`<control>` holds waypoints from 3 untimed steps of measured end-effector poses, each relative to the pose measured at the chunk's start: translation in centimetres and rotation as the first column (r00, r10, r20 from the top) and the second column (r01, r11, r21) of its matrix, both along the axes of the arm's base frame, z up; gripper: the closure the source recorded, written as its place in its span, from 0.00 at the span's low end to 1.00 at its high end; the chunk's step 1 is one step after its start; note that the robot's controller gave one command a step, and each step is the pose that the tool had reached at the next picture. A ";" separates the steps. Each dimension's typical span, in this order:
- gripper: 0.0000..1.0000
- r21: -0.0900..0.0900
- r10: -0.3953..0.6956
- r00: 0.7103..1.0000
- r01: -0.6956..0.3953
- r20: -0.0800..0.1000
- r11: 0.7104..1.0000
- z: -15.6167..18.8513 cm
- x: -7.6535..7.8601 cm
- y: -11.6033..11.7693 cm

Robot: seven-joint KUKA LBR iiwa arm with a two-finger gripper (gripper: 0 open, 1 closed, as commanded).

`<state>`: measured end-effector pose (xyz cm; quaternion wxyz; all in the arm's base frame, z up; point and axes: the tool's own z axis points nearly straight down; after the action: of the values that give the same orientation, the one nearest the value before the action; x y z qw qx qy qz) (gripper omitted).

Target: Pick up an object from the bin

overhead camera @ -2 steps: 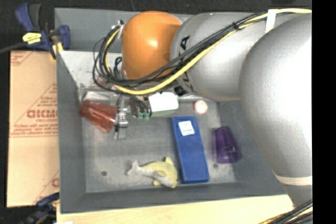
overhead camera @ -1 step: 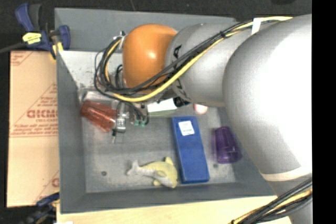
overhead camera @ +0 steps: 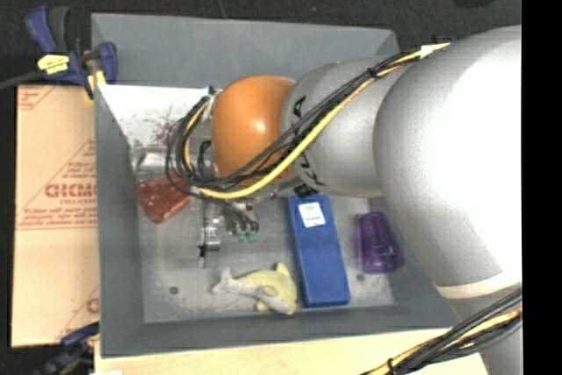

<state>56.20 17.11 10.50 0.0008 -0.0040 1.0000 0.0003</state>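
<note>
The gripper hangs over the bare floor of the bin; I cannot tell whether it is open or closed. At its 6 o'clock, close by, lies a pale yellow soft toy. It is probably light and squashy, and best pinched across its thick middle. A red plastic piece sits at the gripper's 10 o'clock.

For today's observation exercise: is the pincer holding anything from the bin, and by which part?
It cannot be told. The pincer hangs over the bin floor between the red translucent piece and the yellow-white soft thing; nothing visibly sits in it.
</note>
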 end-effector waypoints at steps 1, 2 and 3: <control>0.00 0.003 -0.086 0.996 0.086 0.002 0.996 -2.0 -1.4 0.0; 0.00 0.001 -0.169 0.986 0.169 0.001 0.986 -2.0 -2.7 -4.8; 0.00 0.002 -0.090 0.996 0.090 0.001 0.996 -1.8 -4.7 -6.8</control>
<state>51.55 10.34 8.71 0.0016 0.0410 0.9992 0.0012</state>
